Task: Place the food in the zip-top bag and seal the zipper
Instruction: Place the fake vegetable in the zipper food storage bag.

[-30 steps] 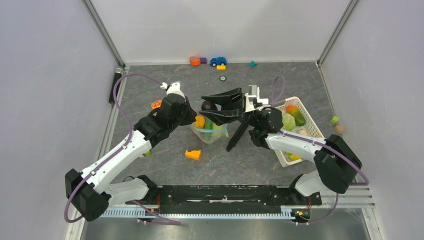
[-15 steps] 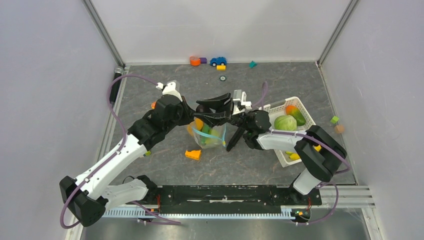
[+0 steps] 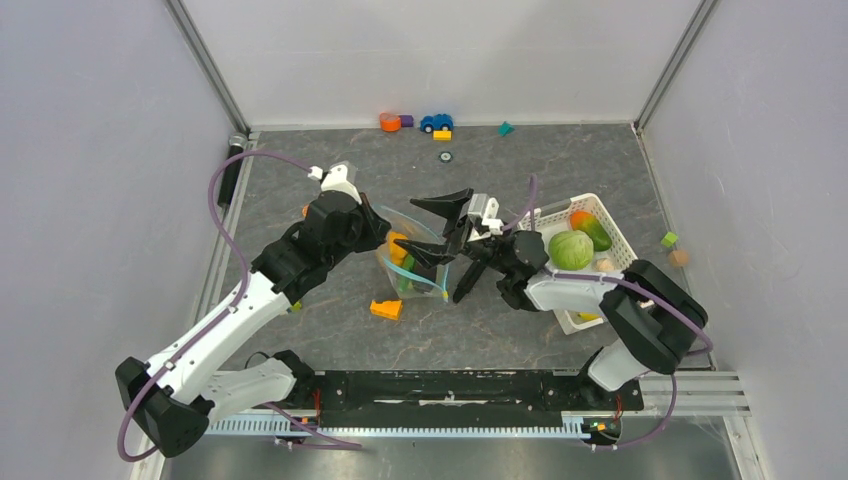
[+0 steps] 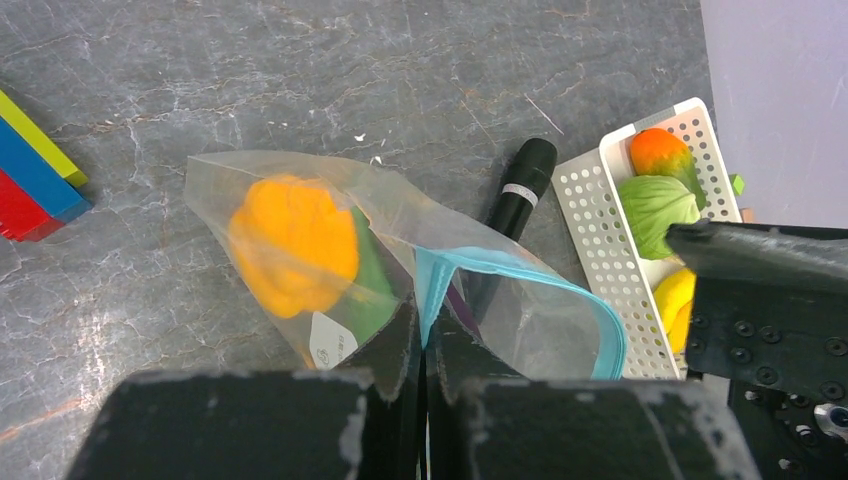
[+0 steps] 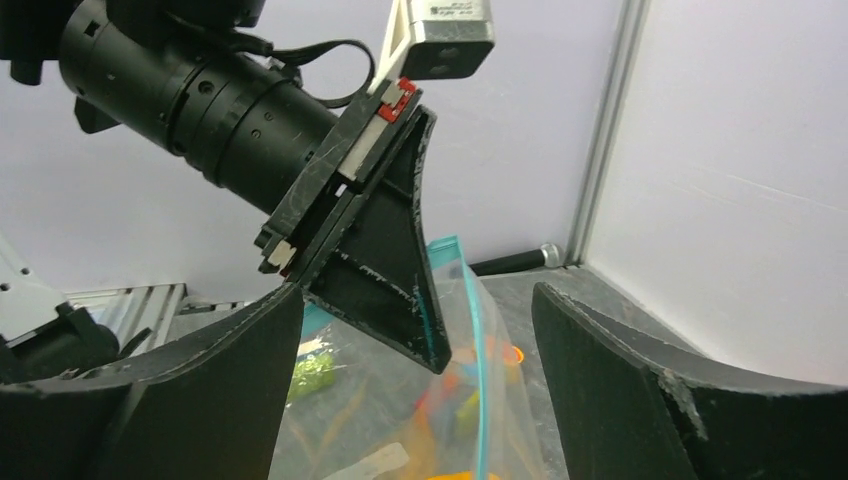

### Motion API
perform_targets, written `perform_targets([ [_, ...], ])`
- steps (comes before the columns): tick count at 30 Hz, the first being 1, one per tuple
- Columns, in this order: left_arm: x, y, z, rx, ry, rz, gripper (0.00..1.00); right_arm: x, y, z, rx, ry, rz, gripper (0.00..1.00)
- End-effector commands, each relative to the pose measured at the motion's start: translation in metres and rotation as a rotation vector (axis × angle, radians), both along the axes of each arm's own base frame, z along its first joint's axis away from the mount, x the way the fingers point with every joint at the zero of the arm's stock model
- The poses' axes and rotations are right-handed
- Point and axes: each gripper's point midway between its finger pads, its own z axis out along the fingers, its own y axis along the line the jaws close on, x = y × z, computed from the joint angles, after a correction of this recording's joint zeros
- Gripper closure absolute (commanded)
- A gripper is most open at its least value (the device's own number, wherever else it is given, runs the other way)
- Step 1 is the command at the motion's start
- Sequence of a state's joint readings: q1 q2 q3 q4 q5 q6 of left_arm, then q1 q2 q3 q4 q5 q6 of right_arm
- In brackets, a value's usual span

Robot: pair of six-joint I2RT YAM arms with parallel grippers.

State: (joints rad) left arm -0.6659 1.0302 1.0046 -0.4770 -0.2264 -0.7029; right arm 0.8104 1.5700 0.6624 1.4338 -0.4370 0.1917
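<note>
Left claw [image 4: 421, 335] tight on the zipper [image 4: 520, 265] edge of the zip-top bag [image 4: 250, 178], right claw [image 3: 428, 224] wide apart close beside.

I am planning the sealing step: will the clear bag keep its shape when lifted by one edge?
Probably floppy: the bag creases and sags from where the left gripper pinches its teal zipper. It is likely bottom-heavy, since the orange toy lies inside.
</note>
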Motion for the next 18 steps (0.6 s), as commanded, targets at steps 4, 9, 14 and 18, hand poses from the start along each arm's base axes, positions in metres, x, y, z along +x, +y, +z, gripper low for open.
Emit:
perform_targets([
  [4,0.002,0.003,0.015,-0.054,-0.035,0.034,0.98,0.032,-0.016,-0.004,-0.166,0.145,-0.2,0.02],
  [9,0.004,0.0,0.012,-0.05,-0.041,0.024,0.98,0.054,-0.053,-0.042,-0.394,0.339,-0.43,0.02],
  [14,0.007,-0.003,0.012,-0.031,-0.048,0.004,0.98,0.066,-0.14,-0.059,-0.363,0.453,-0.805,0.02],
  [18,0.008,-0.012,0.013,-0.041,-0.059,-0.038,0.98,0.083,-0.203,-0.085,-0.411,0.612,-0.999,0.02],
])
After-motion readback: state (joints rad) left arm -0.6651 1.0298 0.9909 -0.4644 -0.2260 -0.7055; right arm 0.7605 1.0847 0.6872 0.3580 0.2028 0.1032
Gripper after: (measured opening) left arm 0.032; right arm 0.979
